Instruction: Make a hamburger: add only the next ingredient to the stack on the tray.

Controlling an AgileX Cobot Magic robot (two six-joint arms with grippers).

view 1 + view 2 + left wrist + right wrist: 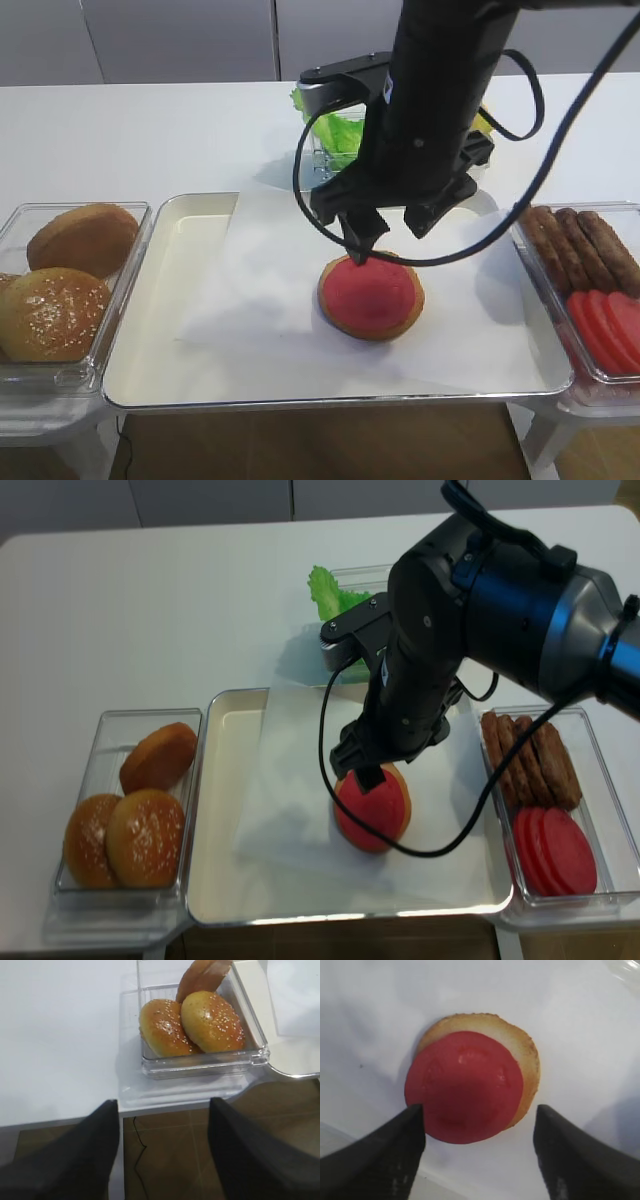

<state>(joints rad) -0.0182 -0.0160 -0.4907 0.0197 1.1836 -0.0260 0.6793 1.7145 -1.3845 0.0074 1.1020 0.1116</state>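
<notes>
A flat red tomato slice (368, 293) (462, 1085) (370, 802) lies on the bun bottom half (414, 303) (522, 1045), shifted slightly off centre so a crescent of pale bun shows. This stack rests on white paper in the cream tray (170, 300) (225, 810). My right gripper (390, 238) (480, 1110) (388, 762) hangs just above the slice, open, with nothing between its fingers. My left gripper (162, 1105) is open and empty over the table's near edge, just in front of the bun box; it does not show in the exterior views.
A clear box of sesame buns (60, 290) (200, 1020) sits left of the tray. On the right, a box holds brown patties (580, 245) and more red slices (610, 325). Lettuce (335, 130) in a clear box stands behind the tray.
</notes>
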